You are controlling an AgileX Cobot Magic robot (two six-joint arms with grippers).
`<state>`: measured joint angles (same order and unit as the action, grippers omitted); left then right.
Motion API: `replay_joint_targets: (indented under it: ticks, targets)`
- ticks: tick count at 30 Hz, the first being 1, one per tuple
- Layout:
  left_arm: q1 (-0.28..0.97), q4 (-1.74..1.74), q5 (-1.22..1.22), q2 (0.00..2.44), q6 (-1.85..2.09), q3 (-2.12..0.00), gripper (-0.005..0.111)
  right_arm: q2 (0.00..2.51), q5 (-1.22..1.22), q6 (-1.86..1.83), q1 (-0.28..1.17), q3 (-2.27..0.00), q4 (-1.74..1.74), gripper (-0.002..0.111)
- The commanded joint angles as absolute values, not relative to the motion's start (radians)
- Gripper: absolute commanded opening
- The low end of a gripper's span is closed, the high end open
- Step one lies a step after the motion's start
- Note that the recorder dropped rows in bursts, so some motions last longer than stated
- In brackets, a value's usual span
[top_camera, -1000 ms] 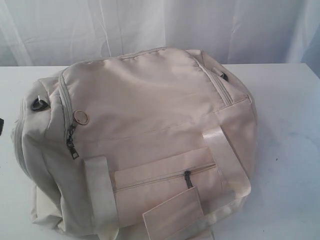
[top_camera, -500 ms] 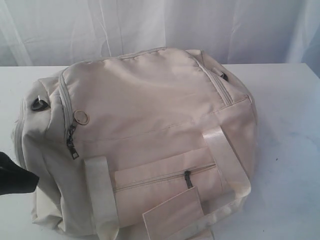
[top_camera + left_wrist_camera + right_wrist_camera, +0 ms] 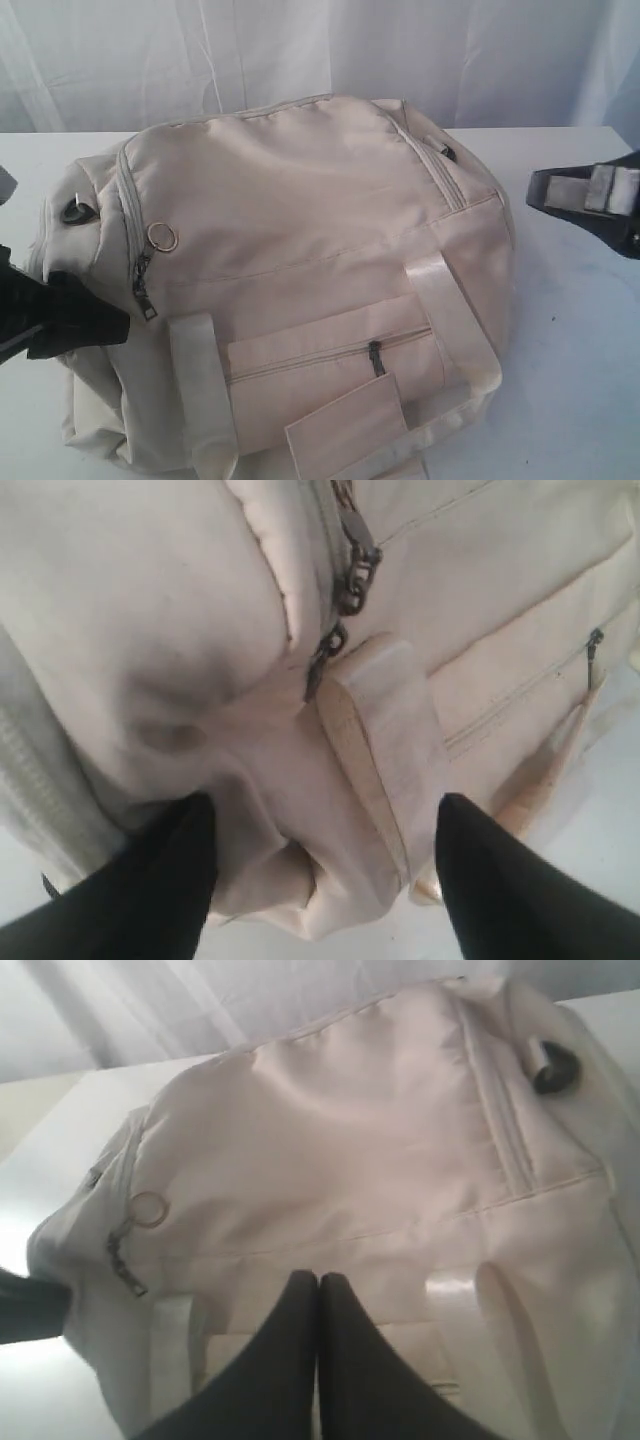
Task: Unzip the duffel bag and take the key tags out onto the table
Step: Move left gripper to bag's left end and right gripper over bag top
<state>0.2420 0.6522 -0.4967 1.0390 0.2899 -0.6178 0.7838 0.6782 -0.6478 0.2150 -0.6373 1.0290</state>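
The cream duffel bag (image 3: 300, 250) lies zipped shut on the white table (image 3: 580, 330). Its dark main zip pulls (image 3: 145, 290) hang beside a metal ring (image 3: 163, 236), and the front pocket zip pull (image 3: 376, 358) sits lower down. My left gripper (image 3: 75, 315) is open at the bag's left end. In the left wrist view the left gripper (image 3: 325, 805) has bag fabric and a webbing strap (image 3: 385, 740) between its spread fingers, below the zip pulls (image 3: 350, 580). My right gripper (image 3: 318, 1280) is shut and empty, held to the right of the bag (image 3: 330, 1140). The key tags are hidden.
The right arm (image 3: 585, 200) reaches in from the right edge, level with the bag's right end. A dark D-ring (image 3: 78, 211) sits on the bag's left end and a small pull (image 3: 446, 153) at its far right corner. White curtain (image 3: 320, 50) hangs behind the table.
My left gripper has come in from the left edge up to the bag's left end. The right arm has entered from the right edge. The bag has not moved.
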Motion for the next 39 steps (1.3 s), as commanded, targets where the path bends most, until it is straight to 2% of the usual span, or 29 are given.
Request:
replay_joint_targets:
  ticks: [1, 5, 8, 13, 18, 28, 33, 36, 39]
  targets:
    - [0.245, 0.668, -0.455, 1.105, 0.292, -0.611, 0.067, 0.874, 0.817, -0.744, 0.209, -0.724, 1.089, 0.000]
    - [0.245, 0.672, -0.424, 1.157, 0.318, -0.611, 0.067, 0.936, 0.901, -0.789, 0.233, -0.800, 1.105, 0.000]
    - [0.245, 0.677, -0.411, 1.184, 0.323, -0.611, 0.061, 0.982, 0.903, -0.814, 0.280, -0.854, 1.103, 0.000]
    - [0.245, 0.679, -0.407, 1.198, 0.323, -0.618, 0.036, 1.067, 0.891, -0.816, 0.365, -0.943, 1.101, 0.000]
    - [0.245, 0.679, -0.463, 1.198, 0.323, -0.656, 0.002, 1.159, 0.874, -0.816, 0.442, -1.002, 1.037, 0.000]
    - [0.245, 0.698, -0.679, 1.179, 0.404, -0.783, 0.000, 1.329, 0.813, -0.816, 0.550, -1.102, 0.860, 0.000]
    - [0.245, 0.662, -0.743, 1.068, 0.452, -0.806, 0.000, 1.425, 0.783, -0.839, 0.614, -1.166, 0.807, 0.000]
    - [0.245, 0.578, -0.750, 0.991, 0.409, -0.799, 0.000, 1.477, 0.732, -0.954, 0.665, -1.196, 0.798, 0.000]
    - [0.245, 0.466, -0.716, 0.927, 0.324, -0.771, 0.000, 1.523, 0.639, -1.205, 0.731, -1.205, 0.800, 0.006]
